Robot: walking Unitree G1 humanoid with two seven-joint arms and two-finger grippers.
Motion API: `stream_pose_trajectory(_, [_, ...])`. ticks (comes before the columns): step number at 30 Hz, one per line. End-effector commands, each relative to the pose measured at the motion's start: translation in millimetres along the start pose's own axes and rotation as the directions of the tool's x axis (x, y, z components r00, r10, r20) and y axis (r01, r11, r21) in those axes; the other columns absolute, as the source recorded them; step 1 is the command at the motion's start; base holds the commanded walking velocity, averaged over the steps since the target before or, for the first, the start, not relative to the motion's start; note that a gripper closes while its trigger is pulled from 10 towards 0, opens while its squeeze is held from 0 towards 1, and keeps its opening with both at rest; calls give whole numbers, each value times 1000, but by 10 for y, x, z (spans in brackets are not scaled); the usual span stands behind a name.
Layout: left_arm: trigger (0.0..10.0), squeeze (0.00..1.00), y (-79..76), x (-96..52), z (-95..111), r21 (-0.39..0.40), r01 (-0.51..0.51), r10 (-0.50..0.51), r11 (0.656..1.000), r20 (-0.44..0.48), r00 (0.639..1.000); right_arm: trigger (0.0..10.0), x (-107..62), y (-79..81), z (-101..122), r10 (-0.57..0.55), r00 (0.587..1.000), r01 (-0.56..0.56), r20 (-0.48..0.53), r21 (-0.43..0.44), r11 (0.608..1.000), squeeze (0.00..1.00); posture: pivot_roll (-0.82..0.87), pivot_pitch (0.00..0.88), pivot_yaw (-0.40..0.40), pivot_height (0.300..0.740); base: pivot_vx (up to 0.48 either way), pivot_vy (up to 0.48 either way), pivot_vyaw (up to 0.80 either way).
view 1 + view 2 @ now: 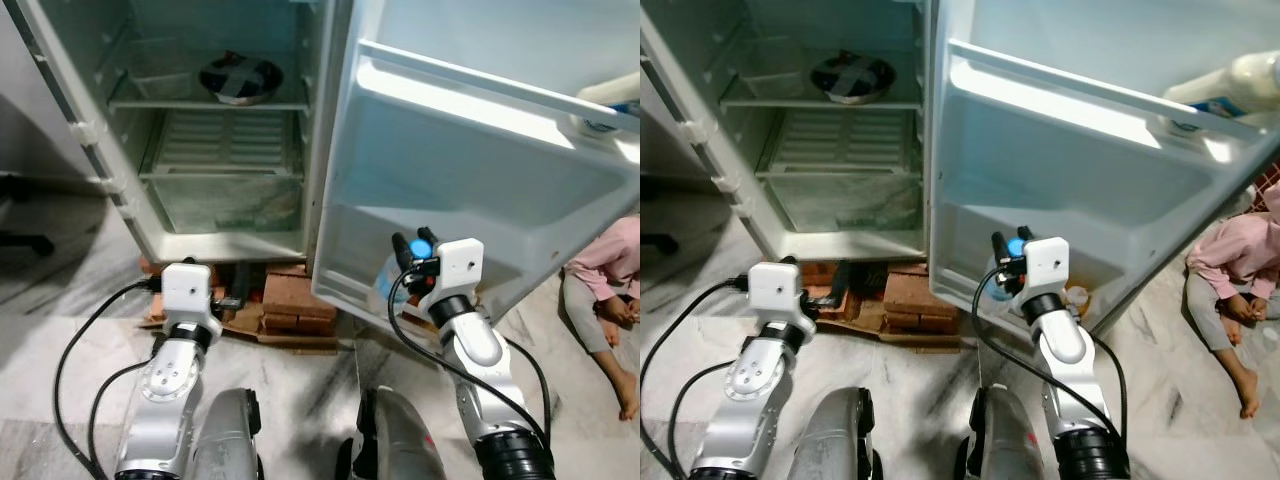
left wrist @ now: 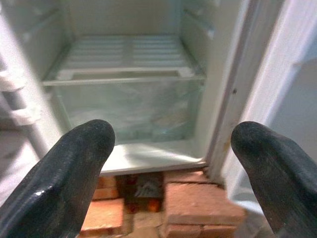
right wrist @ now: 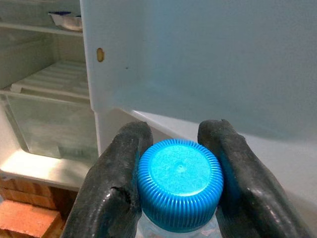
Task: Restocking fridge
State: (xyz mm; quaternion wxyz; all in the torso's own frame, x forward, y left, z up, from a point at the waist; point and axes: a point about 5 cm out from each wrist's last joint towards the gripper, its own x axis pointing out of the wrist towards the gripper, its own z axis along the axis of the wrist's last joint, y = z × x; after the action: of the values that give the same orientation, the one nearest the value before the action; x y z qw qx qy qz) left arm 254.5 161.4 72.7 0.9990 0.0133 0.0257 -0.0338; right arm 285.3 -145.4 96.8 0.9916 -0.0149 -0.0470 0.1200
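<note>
Marble floor [image 1: 60, 330], fridge [image 1: 215, 150] open, raised on bricks [image 1: 295, 305]. Right pincer [image 3: 179, 183] clamped on blue cap [image 3: 180, 182] of bottle [image 1: 392, 280], at the door's [image 1: 480, 190] lowest shelf. Left pincer [image 2: 171, 163] spread wide, empty, facing the crisper drawer [image 2: 124, 111]; bowl [image 1: 240, 78] on shelf above.

Dark bowl [image 1: 240, 78] on fridge shelf [image 1: 210, 104]; fridge [image 1: 200, 130] on bricks [image 1: 285, 305], marble floor [image 1: 60, 330]

— What sort of place is this?
— A home, by the look of it: an open fridge [image 1: 220, 130] propped on bricks [image 1: 295, 300] over a marble floor [image 1: 60, 320].
— Anything lived-in?
— A bowl [image 1: 240, 78] on a shelf, and a person [image 1: 610, 290] sitting barefoot on the floor.
</note>
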Motion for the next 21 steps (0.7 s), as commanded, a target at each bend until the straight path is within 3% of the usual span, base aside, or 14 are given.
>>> stream_pose_trajectory(1, [10000, 0, -24, 2, 1, 8, 7, -7, 1000, -4, 1000, 10000, -8, -54, 19, -31, 999, 31, 12, -20, 999, 0, 89, 82, -36, 626, 0, 0, 0])
stream_pose_trajectory(15, [10000, 0, -16, -51, 10, 21, 12, -12, 1000, -5, 1000, 10000, -28, -78, -6, -53, 999, 53, 3, -22, 998, 0, 98, 108, -32, 542, 0, 0, 0])
stream_pose_trajectory(21, [10000, 0, 5, -101, 72, 30, 4, -4, 1000, 4, 1000, 10000, 48, -27, 63, -33, 999, 34, 33, -33, 999, 0, 109, 162, -28, 542, 0, 0, 0])
